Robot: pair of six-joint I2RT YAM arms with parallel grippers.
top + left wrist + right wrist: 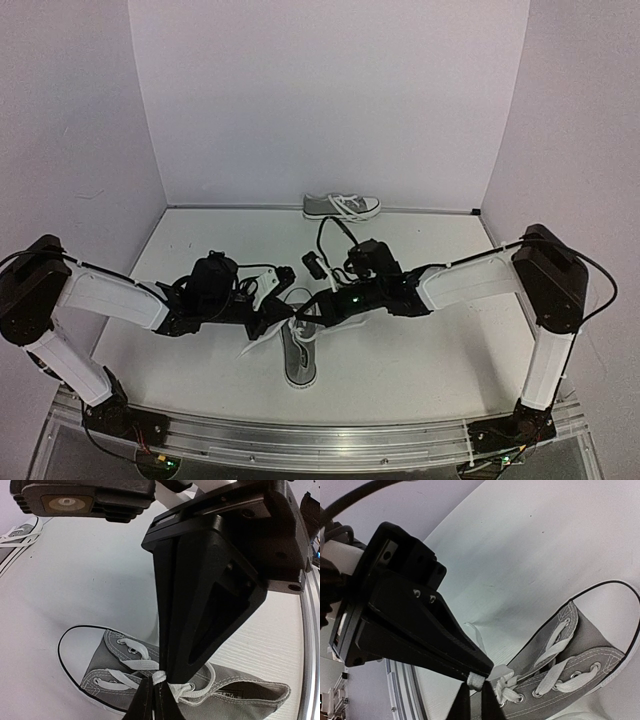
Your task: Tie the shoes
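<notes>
Left fingers [142,705] are pinched shut on a lace [160,677] just above the eyelets of the near shoe [299,362], which lies mid-bench between the two arms. Right fingers [456,709] meet them tip to tip and look closed on the same lace.

The lace is probably limp and thin, so it may slide out of smooth fingers. It is best held well in from its ends. The shoe seems light with soft canvas, so a hard pull would likely drag or tip it.

Bare bench [420,360] lies on both sides for drawing loops outward. The rail [320,440] is near the shoe's heel end. The far shoe [342,207] sits well apart by the back wall [330,100].
</notes>
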